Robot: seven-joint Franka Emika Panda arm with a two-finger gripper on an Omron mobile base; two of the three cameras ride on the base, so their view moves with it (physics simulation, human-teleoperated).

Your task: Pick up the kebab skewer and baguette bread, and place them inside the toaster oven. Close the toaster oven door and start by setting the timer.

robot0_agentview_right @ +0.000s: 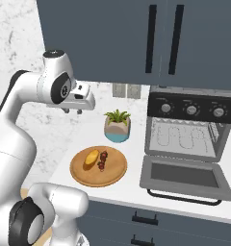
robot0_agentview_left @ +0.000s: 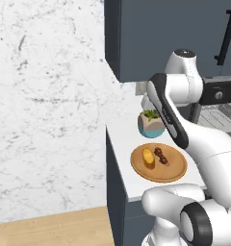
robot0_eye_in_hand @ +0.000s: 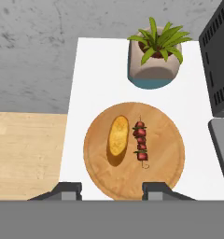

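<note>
I am hanging my tool [robot0_agentview_right: 79,111] high above the tabletop [robot0_agentview_right: 136,190], in the upper left of the right base view, with nothing between its fingers. In the hand view my two fingertips [robot0_eye_in_hand: 69,189] are sitting wide apart at the bottom edge, with the plate [robot0_eye_in_hand: 167,163] lying between and beyond them.

The skewer [robot0_eye_in_hand: 141,141] and the bread [robot0_eye_in_hand: 117,135] are lying side by side on the plate, close together but not touching, both running up and down in the hand view, bread to the left, skewer to the right. A potted plant [robot0_eye_in_hand: 156,56] is standing just beyond the plate, at the top of that frame. The oven [robot0_agentview_right: 190,126] is sitting at the right of the right base view, its door [robot0_agentview_right: 185,177] lying folded down flat on the tabletop and the rack [robot0_agentview_right: 182,137] showing inside.

I am judging this to be the very start: neither food has been lifted yet. The next move calls for going straight down over one item, likely the skewer, turning my fingers to straddle its thin stick across its length, and keeping clear of the bread next to it.
</note>
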